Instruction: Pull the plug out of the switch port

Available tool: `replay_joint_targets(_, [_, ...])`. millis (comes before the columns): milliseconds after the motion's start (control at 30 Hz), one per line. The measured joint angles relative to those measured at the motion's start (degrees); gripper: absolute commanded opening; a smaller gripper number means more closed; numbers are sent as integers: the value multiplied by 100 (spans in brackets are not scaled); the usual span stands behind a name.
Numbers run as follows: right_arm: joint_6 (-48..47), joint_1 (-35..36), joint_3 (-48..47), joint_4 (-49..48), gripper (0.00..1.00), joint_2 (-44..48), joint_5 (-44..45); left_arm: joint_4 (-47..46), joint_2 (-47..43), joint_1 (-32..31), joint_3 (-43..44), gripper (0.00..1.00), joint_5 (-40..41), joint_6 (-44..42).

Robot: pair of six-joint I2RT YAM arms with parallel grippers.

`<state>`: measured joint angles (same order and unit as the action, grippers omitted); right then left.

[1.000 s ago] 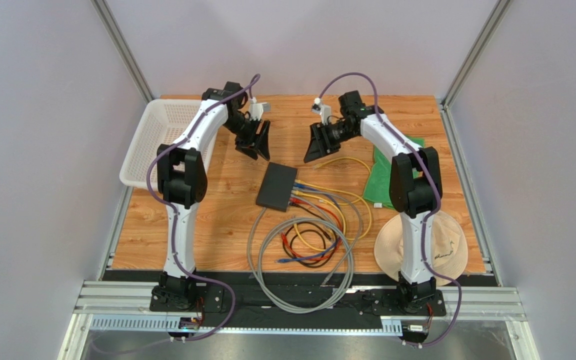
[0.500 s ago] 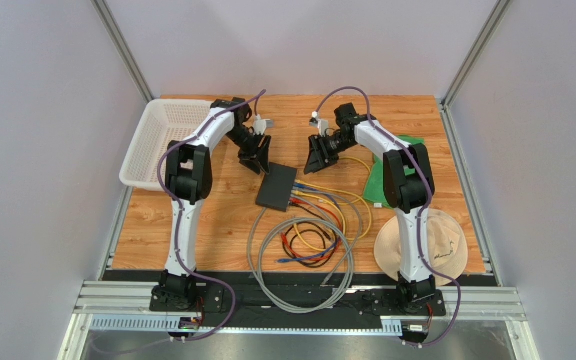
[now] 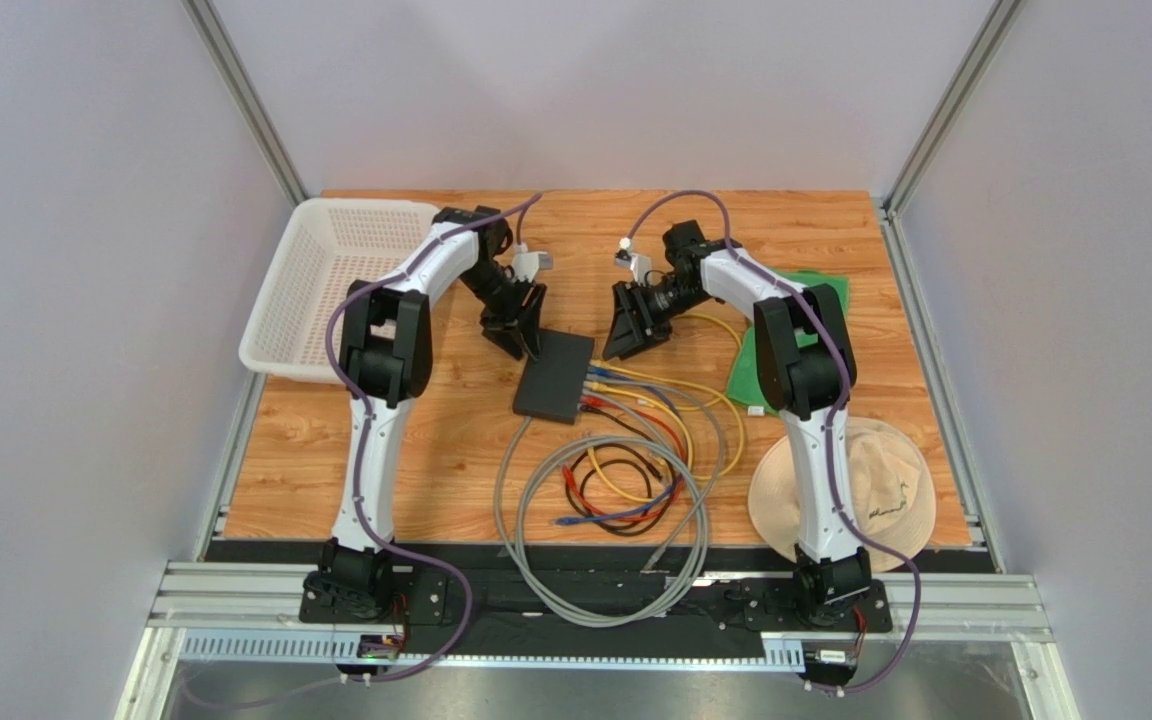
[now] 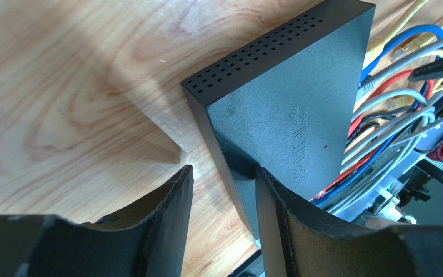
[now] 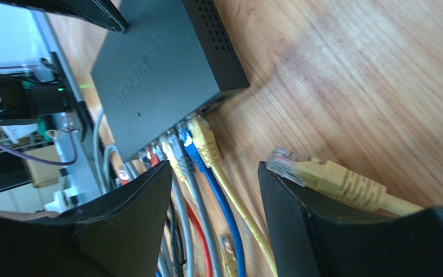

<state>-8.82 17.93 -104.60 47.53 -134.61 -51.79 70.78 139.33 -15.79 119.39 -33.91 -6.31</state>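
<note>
The switch (image 3: 554,374) is a flat matte-black box mid-table, with yellow, blue, grey and red cables plugged into its right-hand edge. My left gripper (image 3: 525,333) is open at the switch's far left corner. In the left wrist view the jaws (image 4: 222,173) straddle the edge of the switch (image 4: 287,98), one finger over the wood and one over its top. My right gripper (image 3: 627,323) is open and empty just beyond the port edge. In the right wrist view it (image 5: 215,170) hovers over the plugged cables, nearest the yellow plug (image 5: 202,135) in the end port of the switch (image 5: 160,69).
A loose yellow plug (image 5: 322,176) lies on the wood beside my right finger. Coiled grey, black, red and blue cables (image 3: 597,518) lie in front of the switch. A white basket (image 3: 319,278) stands far left, with a green cloth (image 3: 766,360) and a beige hat (image 3: 853,488) at right.
Both grippers have moved in and down toward the switch: the left to its far left corner, the right toward the port edge. The switch and cables have not moved.
</note>
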Motion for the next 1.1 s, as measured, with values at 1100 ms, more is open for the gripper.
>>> replay_joint_targets(1100, [-63,101,-420,245,42,-634,-883,131,0,-238,31,49,212,107])
